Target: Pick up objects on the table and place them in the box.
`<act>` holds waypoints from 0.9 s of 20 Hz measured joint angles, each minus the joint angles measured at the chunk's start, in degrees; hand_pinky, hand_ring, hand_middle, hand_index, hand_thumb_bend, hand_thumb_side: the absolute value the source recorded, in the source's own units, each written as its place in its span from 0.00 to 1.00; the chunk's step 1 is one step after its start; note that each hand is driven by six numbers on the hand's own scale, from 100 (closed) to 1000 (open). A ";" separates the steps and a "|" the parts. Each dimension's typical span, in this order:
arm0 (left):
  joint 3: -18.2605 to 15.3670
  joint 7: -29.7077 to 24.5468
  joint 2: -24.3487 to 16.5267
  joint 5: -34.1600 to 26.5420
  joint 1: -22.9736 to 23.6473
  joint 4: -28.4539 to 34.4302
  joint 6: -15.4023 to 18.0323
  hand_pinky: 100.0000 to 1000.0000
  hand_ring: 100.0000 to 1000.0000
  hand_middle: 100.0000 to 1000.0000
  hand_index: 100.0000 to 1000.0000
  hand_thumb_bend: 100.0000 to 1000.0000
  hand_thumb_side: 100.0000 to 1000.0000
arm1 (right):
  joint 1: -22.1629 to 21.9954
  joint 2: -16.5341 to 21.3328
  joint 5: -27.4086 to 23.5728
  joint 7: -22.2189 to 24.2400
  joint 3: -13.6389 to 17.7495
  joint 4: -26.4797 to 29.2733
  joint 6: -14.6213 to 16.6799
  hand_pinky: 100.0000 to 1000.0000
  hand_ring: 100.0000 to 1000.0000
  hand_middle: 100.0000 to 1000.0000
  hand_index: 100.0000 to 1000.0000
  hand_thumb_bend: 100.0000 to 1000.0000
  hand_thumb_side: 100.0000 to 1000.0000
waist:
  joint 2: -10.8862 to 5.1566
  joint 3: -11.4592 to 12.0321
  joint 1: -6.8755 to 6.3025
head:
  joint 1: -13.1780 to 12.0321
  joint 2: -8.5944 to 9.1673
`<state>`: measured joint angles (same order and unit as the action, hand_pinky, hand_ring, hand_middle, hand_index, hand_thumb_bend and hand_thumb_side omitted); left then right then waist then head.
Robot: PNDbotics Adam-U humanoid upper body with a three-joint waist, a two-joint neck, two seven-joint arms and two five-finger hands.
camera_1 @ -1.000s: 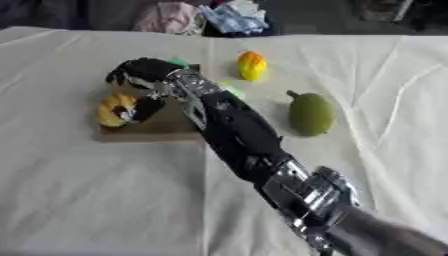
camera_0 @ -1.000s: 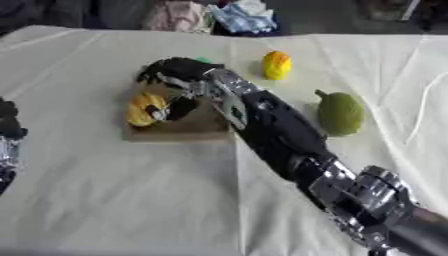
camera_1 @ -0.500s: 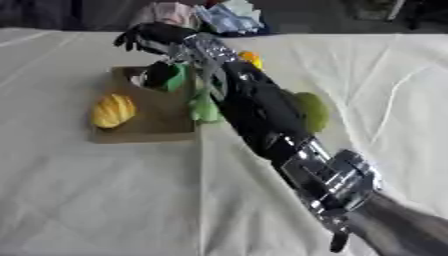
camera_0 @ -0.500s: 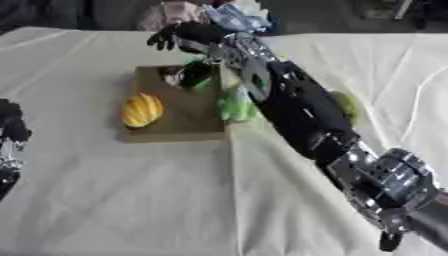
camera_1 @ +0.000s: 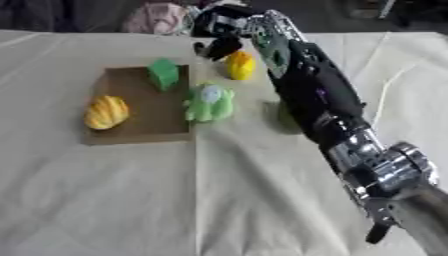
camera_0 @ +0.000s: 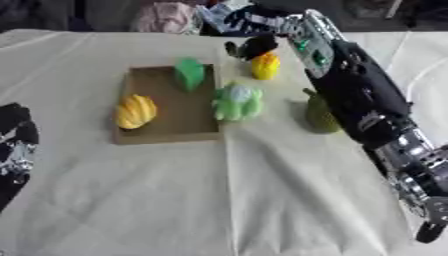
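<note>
The right hand point(camera_0: 254, 42) hovers right above the small yellow-orange fruit point(camera_0: 265, 66) sitting just past the box point(camera_0: 166, 132), fingers curled downward but, far as I can tell, holding nothing, while the left hand point(camera_0: 16, 145) idles way off.

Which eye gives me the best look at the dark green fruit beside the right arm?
The left eye view. There most of the dark green fruit shows left of the right arm. In the right eye view the arm covers nearly all of it, leaving a green sliver.
</note>
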<state>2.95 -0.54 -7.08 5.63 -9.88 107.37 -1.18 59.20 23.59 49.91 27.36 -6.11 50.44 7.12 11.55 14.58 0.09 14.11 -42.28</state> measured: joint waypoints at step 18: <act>-0.01 -0.08 -0.01 0.24 0.30 -0.02 -0.10 0.70 0.81 0.70 0.78 0.16 0.33 | -1.51 0.72 10.61 -5.79 2.90 -9.78 -2.43 0.82 0.84 0.86 0.91 0.11 0.42 | 0.00 -0.03 -0.02 | -0.31 0.01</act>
<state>2.94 -0.62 -7.09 5.87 -9.58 107.35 -1.28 57.68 24.31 60.52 21.57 -3.21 40.67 4.69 11.55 14.55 0.07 13.81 -42.27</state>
